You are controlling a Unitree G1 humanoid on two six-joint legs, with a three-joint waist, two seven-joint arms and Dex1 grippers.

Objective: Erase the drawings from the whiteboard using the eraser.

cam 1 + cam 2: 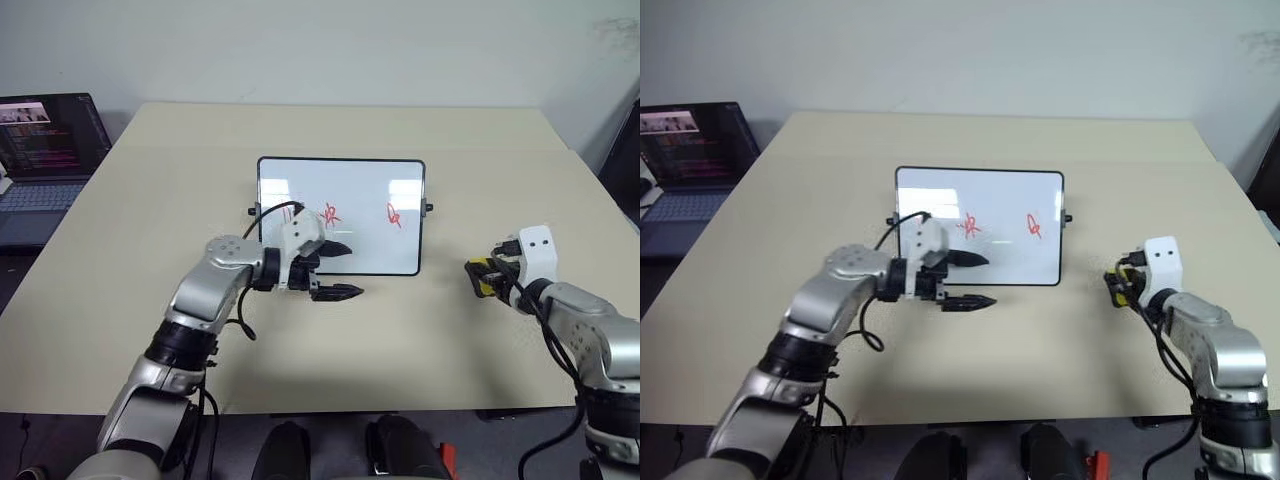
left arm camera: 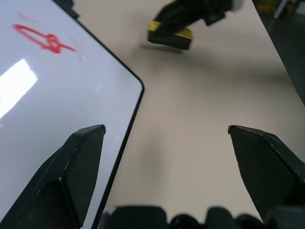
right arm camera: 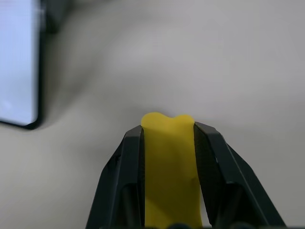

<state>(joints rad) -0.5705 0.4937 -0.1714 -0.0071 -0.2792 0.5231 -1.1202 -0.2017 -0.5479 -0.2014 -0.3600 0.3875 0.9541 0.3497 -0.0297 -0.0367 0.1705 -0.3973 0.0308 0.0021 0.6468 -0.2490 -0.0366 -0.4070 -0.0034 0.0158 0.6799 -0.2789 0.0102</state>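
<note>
The whiteboard point(image 1: 341, 215) stands at the centre of the frame on the beige counter point(image 1: 120, 300), with red drawings point(image 1: 393, 214) on its surface. At centre-left, the left gripper point(image 1: 337, 269) spreads its fingers open over the board's lower edge. At lower right, the right gripper point(image 1: 476, 277) pinches the yellow eraser point(image 3: 169, 167) between closed fingers, beside the board.

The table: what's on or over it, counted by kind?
Whiteboard: 1
Red drawings: 2 in plain sight; the left gripper may cover more
Yellow eraser: 1, clamped in the right gripper
Laptop: 1, beside the table
Total: 5
</note>
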